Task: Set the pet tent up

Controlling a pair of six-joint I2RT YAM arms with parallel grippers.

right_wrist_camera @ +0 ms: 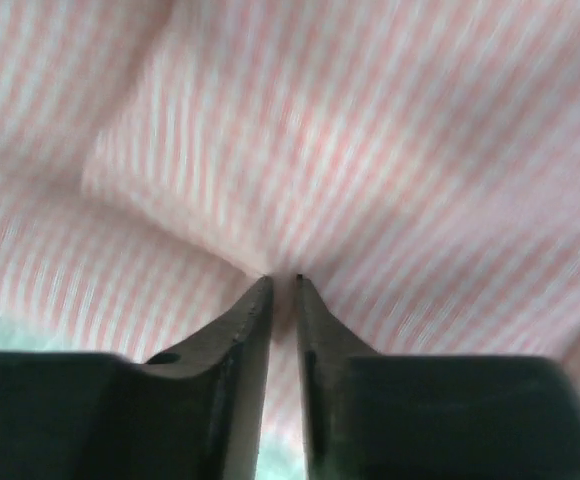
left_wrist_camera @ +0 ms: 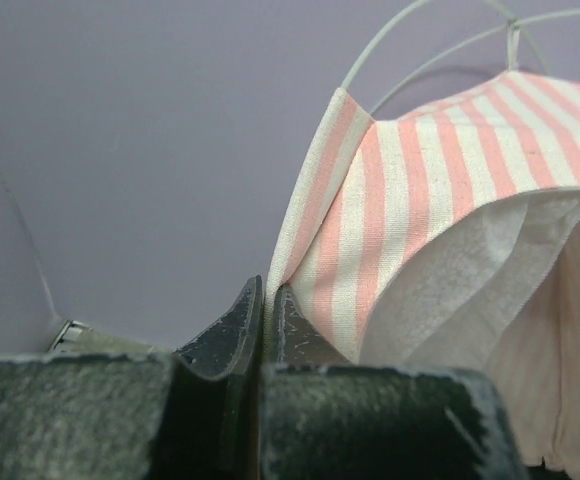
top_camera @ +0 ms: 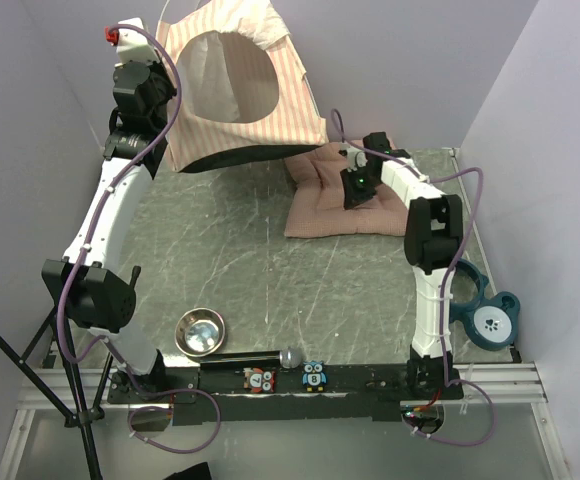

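Note:
The pet tent [top_camera: 290, 105] stands at the back left of the table, pink-and-white striped with a round open hole. In the left wrist view its striped fabric [left_wrist_camera: 420, 200] rises under thin white poles [left_wrist_camera: 390, 40]. My left gripper [top_camera: 168, 105] [left_wrist_camera: 267, 290] is shut on the tent's left corner edge. A pink cushion [top_camera: 320, 210] lies to the right of the tent. My right gripper [top_camera: 355, 190] [right_wrist_camera: 284, 280] presses down on it, its jaws nearly together with a fold of the cushion's fabric [right_wrist_camera: 370, 150] pinched between the tips.
A metal bowl [top_camera: 200, 332] and a black cylinder with a silver end [top_camera: 250, 356] lie near the front edge. A teal paw-print dish [top_camera: 485, 315] sits at the right edge. Purple walls close in on the back and both sides.

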